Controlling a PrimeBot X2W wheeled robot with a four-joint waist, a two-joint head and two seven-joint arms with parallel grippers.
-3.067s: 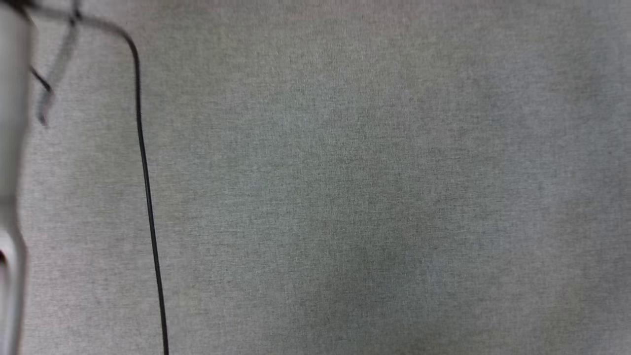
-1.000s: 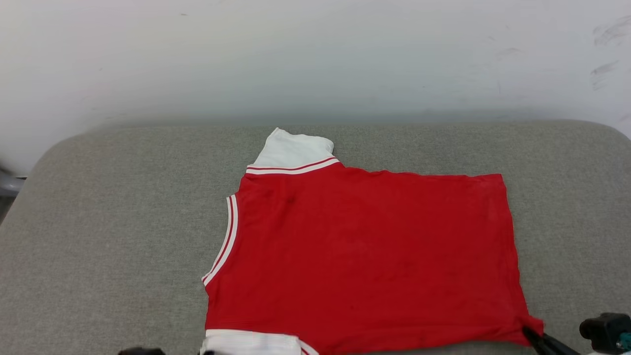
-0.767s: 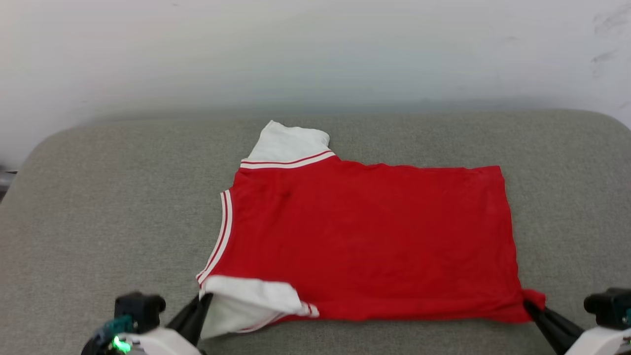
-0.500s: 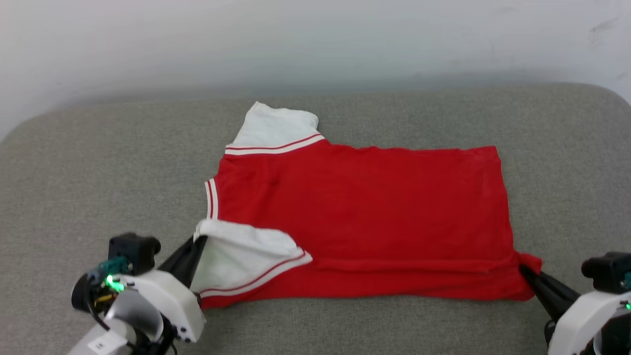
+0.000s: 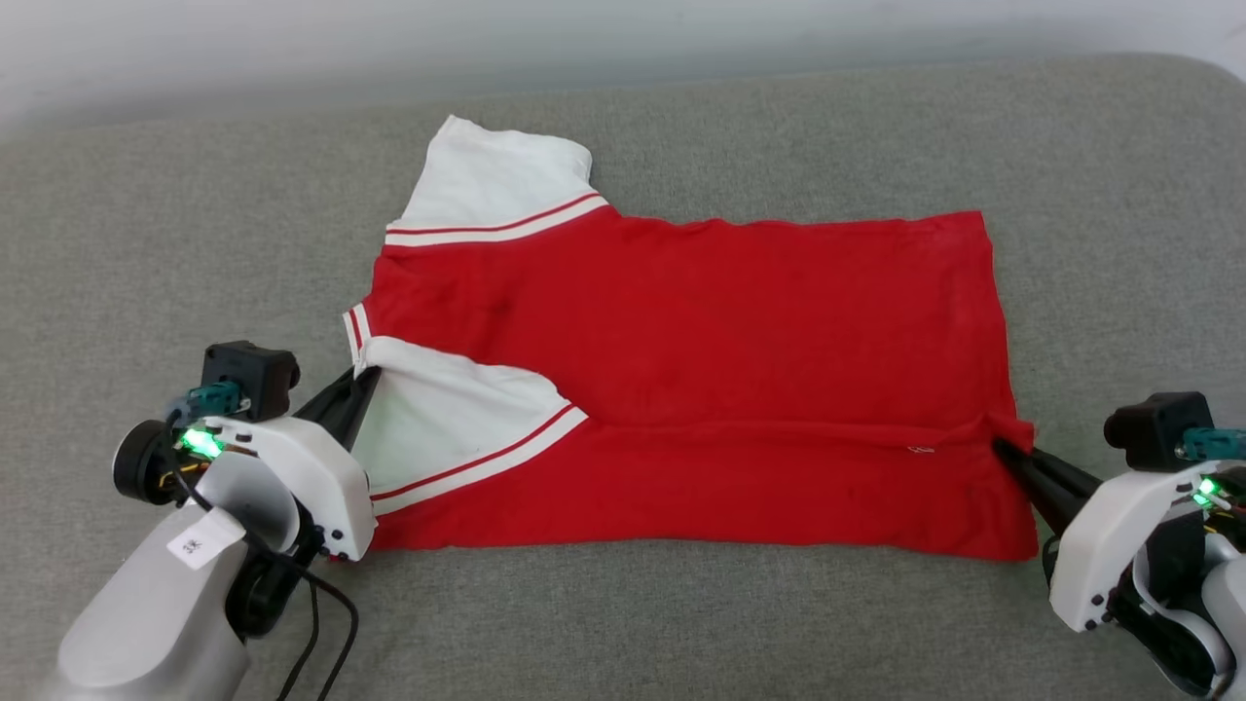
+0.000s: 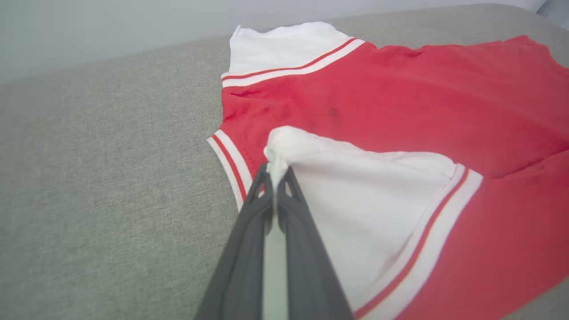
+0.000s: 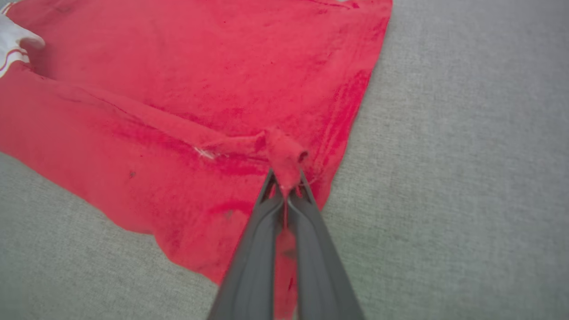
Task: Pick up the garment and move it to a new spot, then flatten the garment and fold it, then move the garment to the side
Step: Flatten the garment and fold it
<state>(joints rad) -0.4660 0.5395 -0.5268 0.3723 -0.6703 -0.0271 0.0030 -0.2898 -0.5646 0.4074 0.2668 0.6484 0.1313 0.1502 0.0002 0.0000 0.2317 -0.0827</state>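
Nearest, the left gripper (image 5: 362, 378) is pinched tight on the tip of the white near sleeve (image 5: 448, 419); the right gripper (image 5: 1005, 451) is clamped just as hard on a red nub at the hem corner. Compared with half a second ago, both have carried their holds away from the robot and over the shirt, so the turned-over near band is now clearly wider and a long crease (image 5: 779, 425) runs between the two grips. The head camera has also tipped down, which accounts for the whole scene sitting differently. Beyond the crease, the garment (image 5: 701, 312) lies flat, plain red side up, in the middle of the grey cushion (image 5: 146, 243); the far sleeve (image 5: 496, 175) is spread untouched toward the pale wall (image 5: 292, 29). I judge flattening finished and the first lengthwise fold almost laid; releasing comes next.
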